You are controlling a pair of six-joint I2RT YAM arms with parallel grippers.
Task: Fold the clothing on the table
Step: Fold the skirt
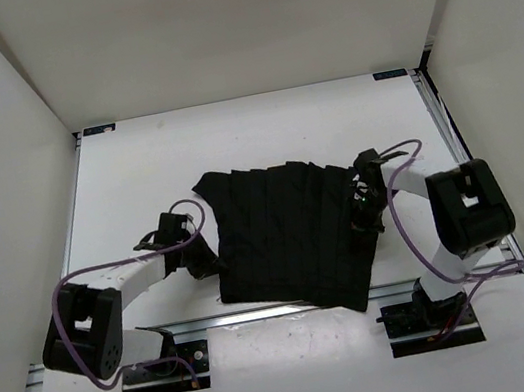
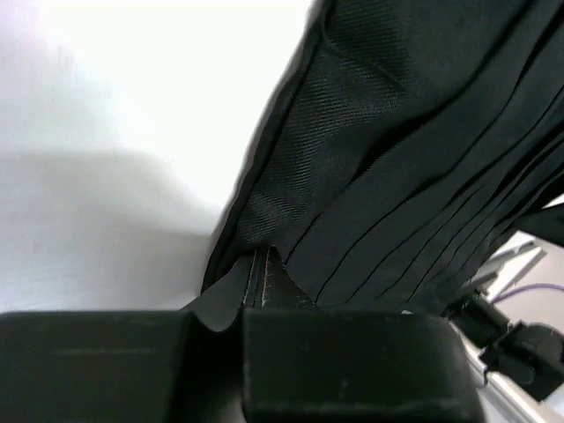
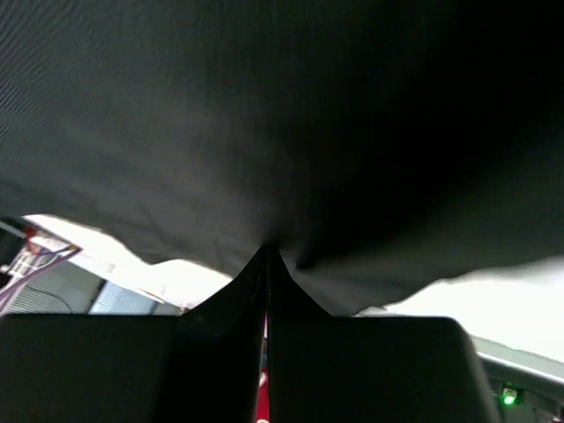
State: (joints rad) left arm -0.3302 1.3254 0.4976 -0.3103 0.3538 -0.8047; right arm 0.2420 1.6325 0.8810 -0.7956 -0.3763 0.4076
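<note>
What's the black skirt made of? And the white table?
The skirt looks like thin woven cloth, matte: a fine weave shows up close, and it holds sharp pleats. The table looks like a smooth, hard white board, maybe laminate; its rim looks like metal rail.

The clothing (image 1: 286, 243) is plain black with vertical pleats, the table (image 1: 183, 149) white, the arm cables (image 1: 403, 145) purple.
</note>
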